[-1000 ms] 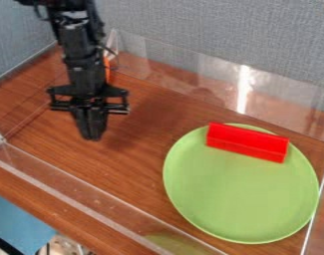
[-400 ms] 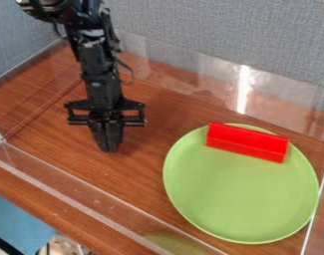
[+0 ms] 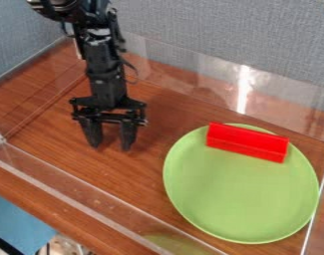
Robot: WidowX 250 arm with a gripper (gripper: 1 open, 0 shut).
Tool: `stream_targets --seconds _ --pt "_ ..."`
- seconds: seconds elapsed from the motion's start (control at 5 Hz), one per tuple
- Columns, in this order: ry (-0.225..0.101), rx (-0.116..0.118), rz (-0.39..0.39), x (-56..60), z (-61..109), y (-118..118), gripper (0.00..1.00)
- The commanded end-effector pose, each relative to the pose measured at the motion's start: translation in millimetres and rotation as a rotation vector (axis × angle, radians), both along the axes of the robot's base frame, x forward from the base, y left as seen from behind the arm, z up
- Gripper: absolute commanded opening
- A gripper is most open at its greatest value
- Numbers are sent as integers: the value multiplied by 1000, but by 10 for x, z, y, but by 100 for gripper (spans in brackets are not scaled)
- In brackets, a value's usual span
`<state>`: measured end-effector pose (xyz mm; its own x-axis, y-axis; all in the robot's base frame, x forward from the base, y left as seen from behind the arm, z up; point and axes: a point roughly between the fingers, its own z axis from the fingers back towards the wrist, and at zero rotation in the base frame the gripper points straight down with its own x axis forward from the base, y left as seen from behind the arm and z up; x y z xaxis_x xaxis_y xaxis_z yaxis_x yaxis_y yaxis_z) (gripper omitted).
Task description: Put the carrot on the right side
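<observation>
The fingers stand apart left of the plate. Descending blindly, they could miss the carrot, hidden from view

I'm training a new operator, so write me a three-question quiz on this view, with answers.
1. True or false: the red block lies on the green plate.
2. Multiple choice: how do the two fingers of the pincer stand? a) closed together b) spread apart c) clamped on the plate's rim
3. Fill in the blank: the textured wall behind the wooden table is coloured ____.

Key: 1 true; 2 b; 3 grey.
</observation>
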<state>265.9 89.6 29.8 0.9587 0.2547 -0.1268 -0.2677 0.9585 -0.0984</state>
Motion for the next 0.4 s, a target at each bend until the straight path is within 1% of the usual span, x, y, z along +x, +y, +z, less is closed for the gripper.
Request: stream_targets --seconds 0.0,0.2 --pt "-43 21 -2 168 193 94 0" --pt "-32 2 -19 235 238 46 100"
